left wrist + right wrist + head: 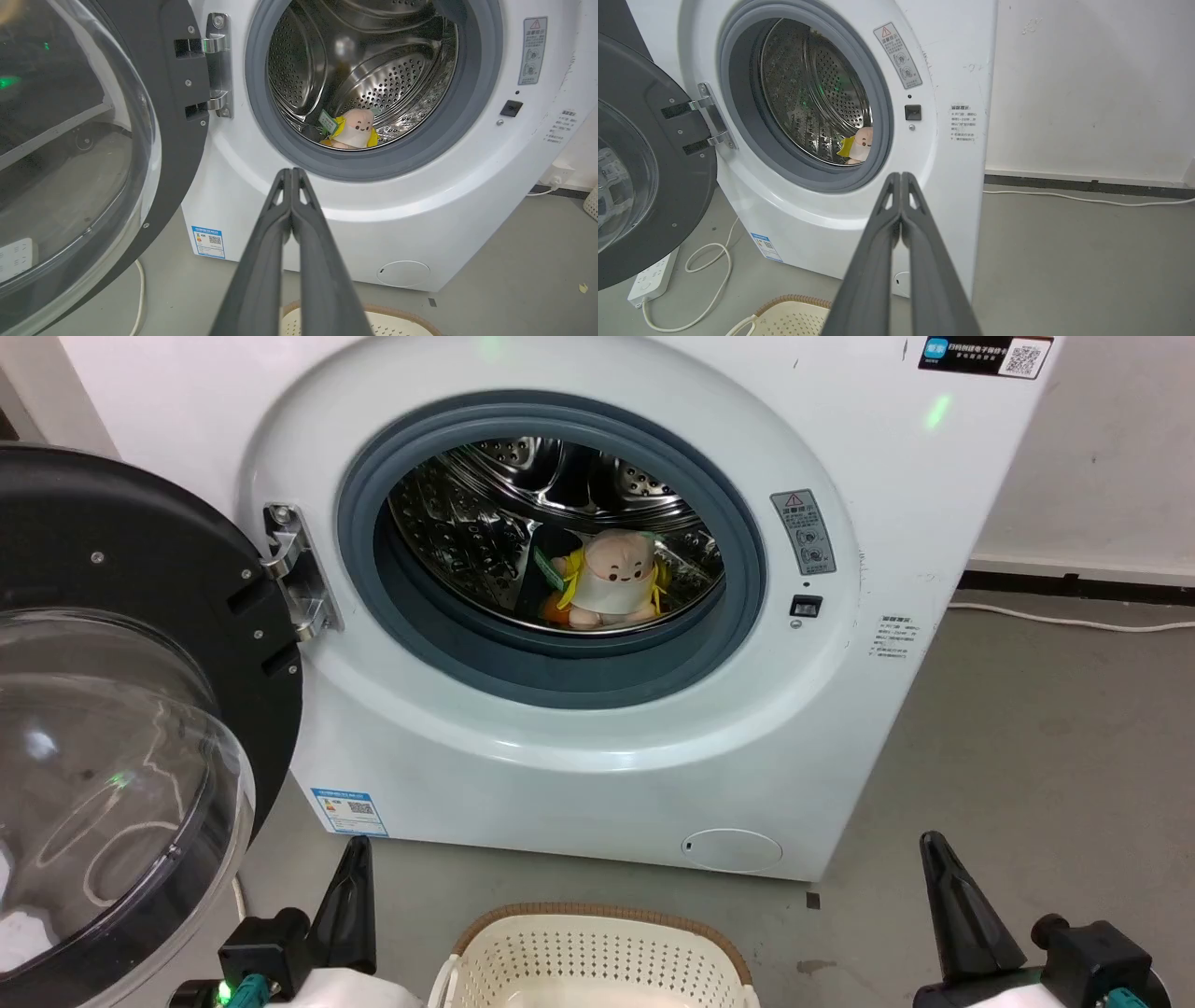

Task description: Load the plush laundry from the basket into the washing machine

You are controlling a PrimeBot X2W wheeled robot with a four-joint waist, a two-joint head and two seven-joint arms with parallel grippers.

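Plush laundry (611, 581) — one, in washing machine (579, 765) | basket (597, 957) ×1 | left gripper (357, 854), right gripper (934, 849) — both clenched, empty.

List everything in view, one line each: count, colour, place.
washing machine: 1, white, centre, on the grey floor.
door: 1, black rim with clear dome, swung open at the machine's left.
drum: 1, shiny steel, behind the grey gasket.
plush laundry: 1, peach head, yellow jacket, white bib, lying in the drum.
basket: 1, cream with brown rim, on the floor before the machine.
power strip: 1, white, on the floor below the door.
cable: 1, white, along the floor by the wall.
left hand: 1, dark fingers, shut, empty, lower left.
right hand: 1, dark fingers, shut, empty, lower right.
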